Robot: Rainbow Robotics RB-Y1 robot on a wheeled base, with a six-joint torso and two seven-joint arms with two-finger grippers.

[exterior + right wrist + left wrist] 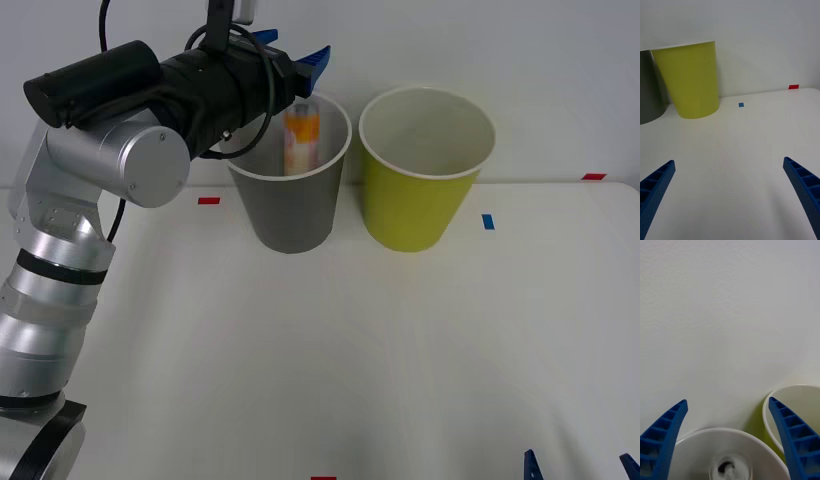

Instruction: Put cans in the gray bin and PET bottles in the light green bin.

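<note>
Blue ribbed tips of the right claw poke up at the front view's near edge, at about five o'clock, low over the white tabletop; in the right wrist view its fingers stand wide apart, released, holding nothing.

At about eleven o'clock in the front view the left claw hovers just above the rim of the round tapered dark gray bin with a white rim. Its blue fingers are splayed and released, touching nothing. Directly beneath them, inside the gray bin, falls the slim drink can, white grading to orange-yellow with a silvery top. It looks blurred, still in mid-air above the bin's floor. From the left wrist view its round silvery end shows within the bin's pale mouth.

Just beside the gray bin, at its three o'clock, stands the round tapered yellow-green bin with a white rim and pale inside, close but not clearly touching. Small red and blue tape marks lie on the tabletop near the bins.
</note>
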